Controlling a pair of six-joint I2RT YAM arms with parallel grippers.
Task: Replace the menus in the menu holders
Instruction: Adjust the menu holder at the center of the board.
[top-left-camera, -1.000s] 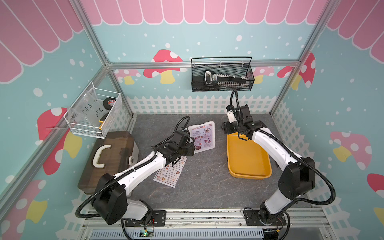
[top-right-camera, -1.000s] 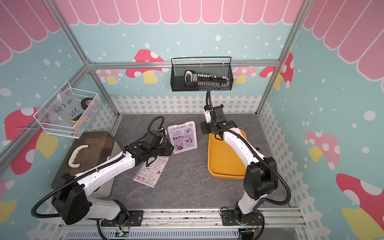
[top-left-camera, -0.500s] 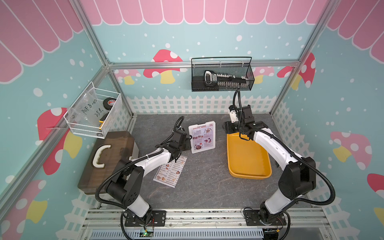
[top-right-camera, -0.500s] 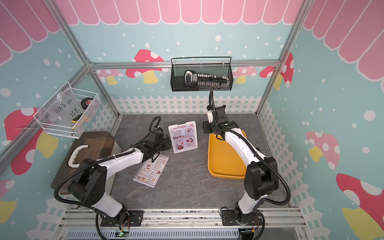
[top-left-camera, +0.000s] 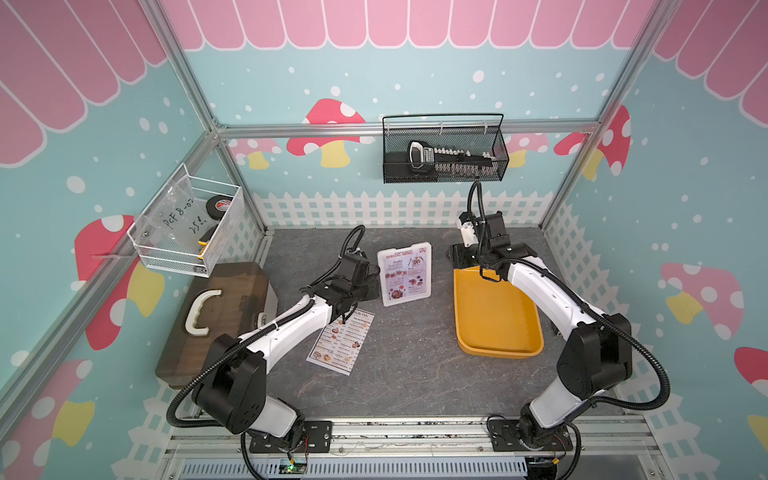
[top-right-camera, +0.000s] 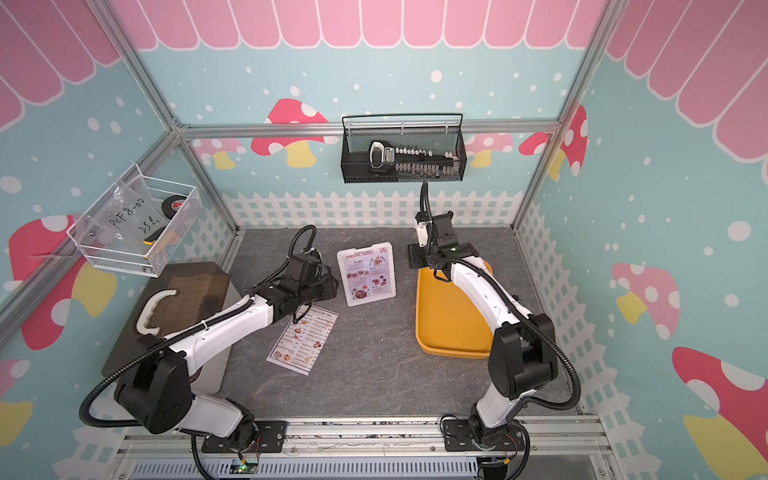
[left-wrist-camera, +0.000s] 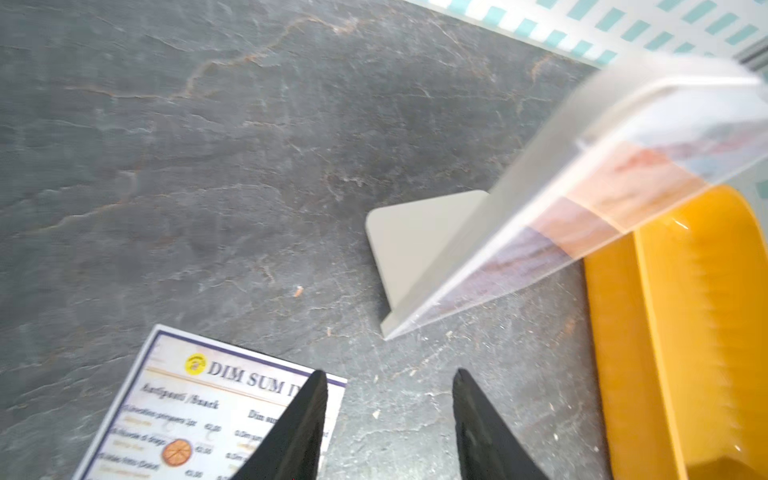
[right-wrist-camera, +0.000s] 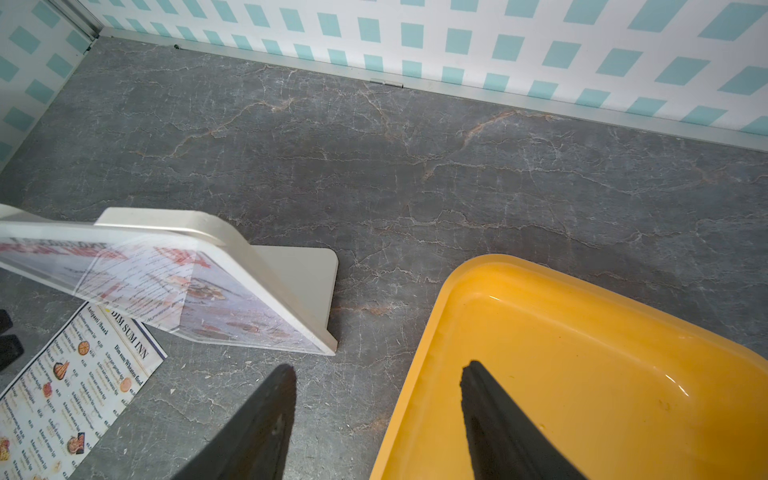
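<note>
The white menu holder (top-left-camera: 424, 272) (top-right-camera: 386, 270) stands mid-table, tilted back on its foot (left-wrist-camera: 415, 245) (right-wrist-camera: 307, 286), with the red "SPECIAL MENU" sheet (top-left-camera: 404, 276) (top-right-camera: 368, 276) inside it. The "DIM SUM INN" menu (top-left-camera: 340, 345) (top-right-camera: 302, 341) (left-wrist-camera: 199, 415) (right-wrist-camera: 75, 386) lies flat in front of it to the left. My left gripper (top-left-camera: 368, 296) (top-right-camera: 328, 289) (left-wrist-camera: 387, 374) hovers open and empty by the holder's left edge, one finger over that flat menu's corner. My right gripper (top-left-camera: 461, 259) (top-right-camera: 417, 257) (right-wrist-camera: 378, 368) is open and empty, well above the yellow tray's rim.
The yellow tray (top-left-camera: 528, 353) (top-right-camera: 428, 349) (left-wrist-camera: 602, 353) (right-wrist-camera: 415, 395) lies right of the holder. A brown case with a white handle (top-left-camera: 199, 311) (top-right-camera: 151, 311) sits at the left edge. A white wire basket (top-left-camera: 187, 226) and a black mesh basket (top-left-camera: 444, 153) hang on the walls.
The left arm's elbow and shoulder have shifted while its gripper stays beside the holder's left edge. The right gripper has drifted slightly to the right. Holder and flat menu have not moved.
</note>
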